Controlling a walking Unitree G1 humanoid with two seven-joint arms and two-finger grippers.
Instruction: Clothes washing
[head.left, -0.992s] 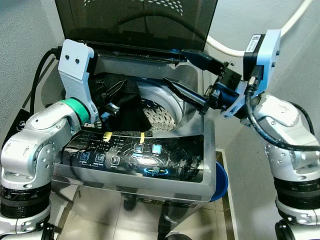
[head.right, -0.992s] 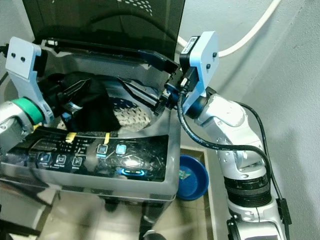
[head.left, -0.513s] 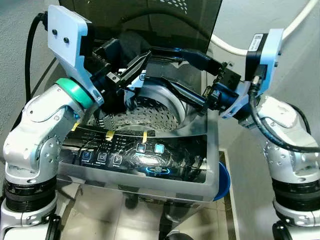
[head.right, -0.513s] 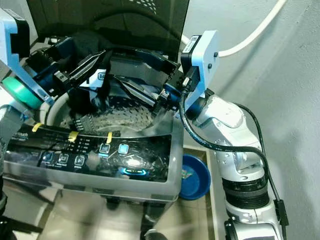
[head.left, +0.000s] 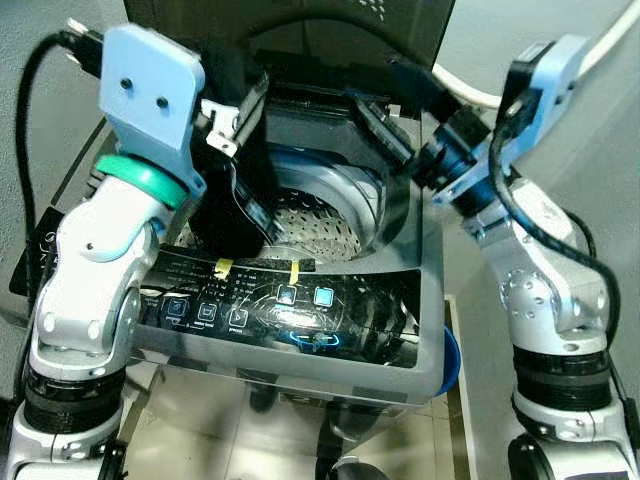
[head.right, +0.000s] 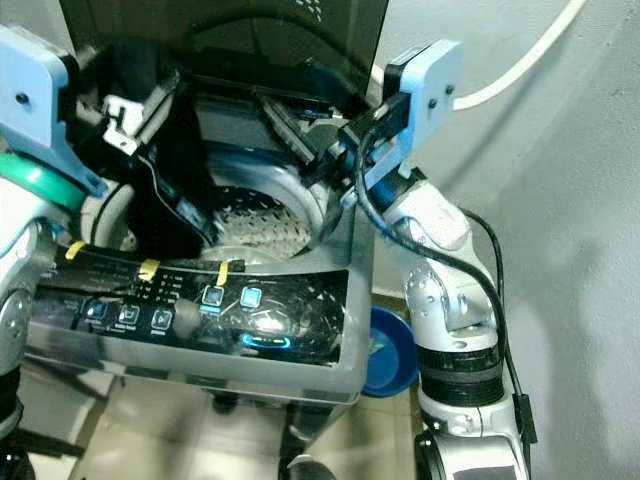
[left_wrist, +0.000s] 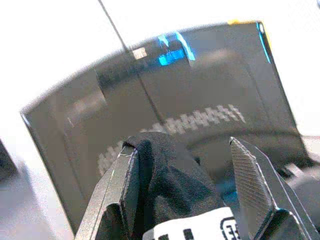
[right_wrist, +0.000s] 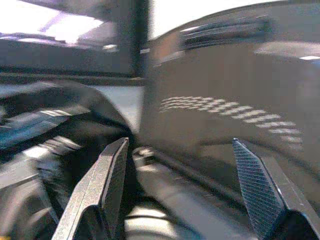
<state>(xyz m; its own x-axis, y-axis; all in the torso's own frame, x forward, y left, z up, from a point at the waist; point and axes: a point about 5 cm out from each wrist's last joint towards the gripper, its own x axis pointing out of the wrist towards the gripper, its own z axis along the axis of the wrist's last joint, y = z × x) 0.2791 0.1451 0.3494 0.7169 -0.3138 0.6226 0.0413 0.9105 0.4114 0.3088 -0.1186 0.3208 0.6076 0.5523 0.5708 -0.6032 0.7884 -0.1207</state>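
Mid-unload, by my read: black garment up out of the drum, not yet clear of the washer.

My left gripper (head.left: 235, 120) is pinching the black garment (head.left: 235, 205) near its top, held over the washer (head.left: 400, 330) opening toward its left rim; the cloth hangs w/ long axis roughly vertical, top end at my fingers, bottom end trailing down just behind the control panel (head.left: 290, 310) edge at the tub's front-left; drum (head.left: 320, 215) looks otherwise bare as far as I can see, so I judge this the last or only item; left to do: lift it clear and set it somewhere; my right gripper (head.left: 385, 110) sits spread wide at the washer's back-right corner under the raised lid (head.left: 290, 30), holding nothing.
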